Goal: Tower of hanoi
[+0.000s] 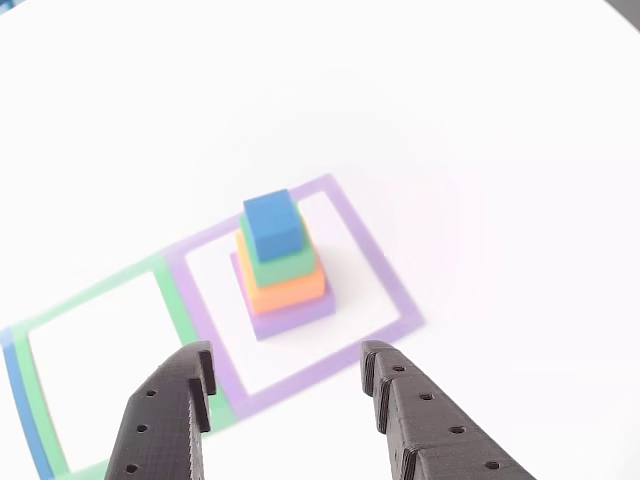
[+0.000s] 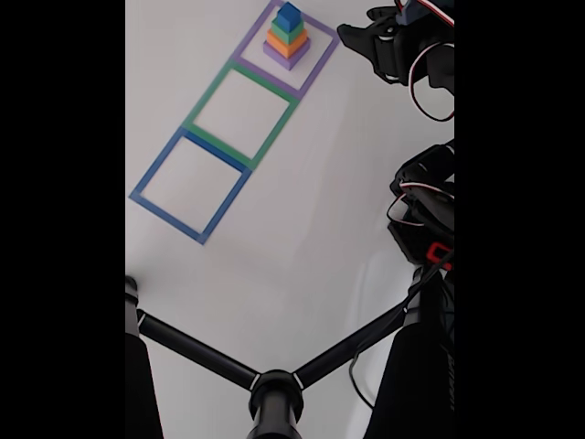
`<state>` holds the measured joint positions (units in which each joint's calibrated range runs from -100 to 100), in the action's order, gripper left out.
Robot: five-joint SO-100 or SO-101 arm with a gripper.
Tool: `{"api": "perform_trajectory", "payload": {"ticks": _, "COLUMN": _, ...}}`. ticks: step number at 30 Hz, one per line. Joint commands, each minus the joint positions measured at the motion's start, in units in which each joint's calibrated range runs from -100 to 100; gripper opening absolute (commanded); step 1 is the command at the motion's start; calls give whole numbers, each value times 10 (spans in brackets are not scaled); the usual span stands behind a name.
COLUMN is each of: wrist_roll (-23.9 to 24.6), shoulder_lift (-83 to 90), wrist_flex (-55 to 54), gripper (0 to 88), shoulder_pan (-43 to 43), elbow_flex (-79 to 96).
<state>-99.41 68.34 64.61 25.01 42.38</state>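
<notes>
Other view looks down past the gripper point(image 1: 288, 385), whose two black fingers point(image 1: 165, 415) stand spread wide apart with nothing between them, their lower parts cut off by the bottom edge of the picture. Beyond the tips, on the white table point(image 1: 500, 150), a stack of four blocks sits inside the purple square outline point(image 1: 385, 270): a purple block point(image 1: 295, 312) at the bottom, an orange block point(image 1: 290, 287) on it, a green block point(image 1: 283, 262) above that, and a blue block point(image 1: 272, 224) on top, each smaller than the one below. The green square outline point(image 1: 100, 290) adjoins the purple one, and just a sliver of the blue square outline point(image 1: 22, 410) shows at the picture's left edge. In the fixed view, black bars cover both sides; the stack point(image 2: 288, 37) stands near the table's far edge, the arm point(image 2: 402, 46) is partly cut by the right bar, and the gripper there is too dark to make out. A black stand point(image 2: 274, 389) crosses the foreground.
</notes>
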Motion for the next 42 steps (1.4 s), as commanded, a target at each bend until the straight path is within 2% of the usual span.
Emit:
{"api": "perform_trajectory", "payload": {"ticks": 1, "wrist_roll": -6, "shoulder_lift": -17, "wrist_flex": -72, "gripper": 185, "shoulder_pan": 6, "elbow_flex": 21}}
{"api": "perform_trajectory", "payload": {"ticks": 6, "wrist_roll": -6, "shoulder_lift": -28, "wrist_flex": -145, "gripper": 198, "shoulder_pan": 5, "elbow_flex": 73}}
{"api": "perform_trajectory", "payload": {"ticks": 13, "wrist_roll": -6, "shoulder_lift": -16, "wrist_flex": -406, "gripper": 211, "shoulder_pan": -10, "elbow_flex": 250}}
{"api": "perform_trajectory", "payload": {"ticks": 21, "wrist_roll": -6, "shoulder_lift": -71, "wrist_flex": -511, "gripper": 214, "shoulder_pan": 5, "elbow_flex": 300}}
{"api": "perform_trajectory", "payload": {"ticks": 30, "wrist_roll": -6, "shoulder_lift": -177, "wrist_flex": -738, "gripper": 246, "shoulder_pan": 15, "elbow_flex": 390}}
{"api": "perform_trajectory", "payload": {"ticks": 42, "wrist_roll": -6, "shoulder_lift": -262, "wrist_flex": -858, "gripper": 273, "shoulder_pan": -10, "elbow_flex": 412}}
